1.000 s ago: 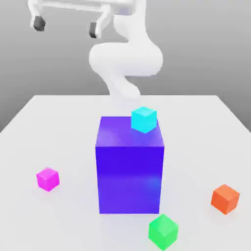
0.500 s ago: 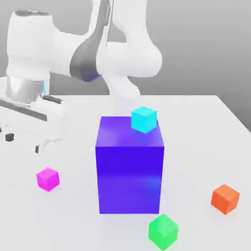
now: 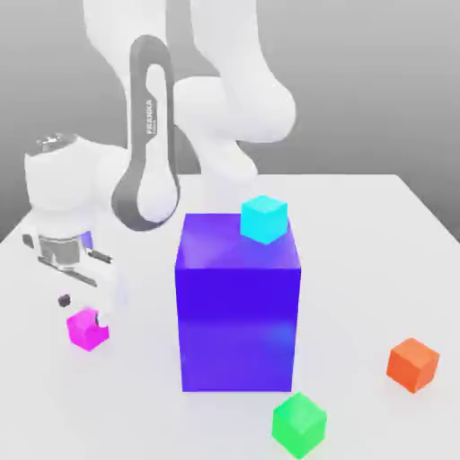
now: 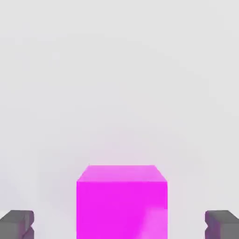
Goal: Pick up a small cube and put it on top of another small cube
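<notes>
The pink cube [image 3: 86, 329] rests on the table [image 3: 377, 225], near the exterior view's left edge, not yet gripped. The tool [image 3: 81, 310] is spread wide just above it, a finger [image 4: 17, 224] on either side. Gripping, lifting and stacking onto another small cube are judged left to do.

Smooth white desk [image 3: 359, 234], slightly glossy, with faint reflections and soft shadows. Beyond its far edge, a plain grey backdrop, lighter toward the top. Even, diffuse lighting; no walls, windows or furniture discernible.
</notes>
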You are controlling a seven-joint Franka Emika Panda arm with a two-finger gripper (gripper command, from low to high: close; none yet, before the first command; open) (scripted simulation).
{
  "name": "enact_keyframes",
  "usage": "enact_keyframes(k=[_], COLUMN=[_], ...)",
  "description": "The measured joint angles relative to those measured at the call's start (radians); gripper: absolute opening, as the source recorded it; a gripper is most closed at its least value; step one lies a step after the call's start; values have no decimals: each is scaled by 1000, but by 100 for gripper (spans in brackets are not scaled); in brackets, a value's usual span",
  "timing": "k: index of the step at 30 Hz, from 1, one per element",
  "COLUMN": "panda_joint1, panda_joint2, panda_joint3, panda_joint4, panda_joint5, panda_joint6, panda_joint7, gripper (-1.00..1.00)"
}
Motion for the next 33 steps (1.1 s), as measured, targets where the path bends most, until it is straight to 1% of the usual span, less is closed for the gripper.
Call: enact_keyframes(k=[2, 3, 9, 12, 15, 20, 23, 33], panda_joint1=[-44, -58, -66, -39, 2, 5, 51, 306], panda_joint2=[53, 72, 81, 33, -43, -171, -181, -149], panda_joint3=[48, 62, 70, 39, -16, -62, -34, 85], panda_joint4=[9, 12, 13, 5, -9, -39, -5, 135], panda_joint5=[21, 25, 24, 3, -58, -207, -206, -214], panda_joint6=[43, 58, 65, 27, -32, -132, -184, -294], panda_joint7=[-20, -25, -25, -4, 45, 149, 185, 510], gripper=[0, -100, -100, -100, -100, -100, -100, -100])
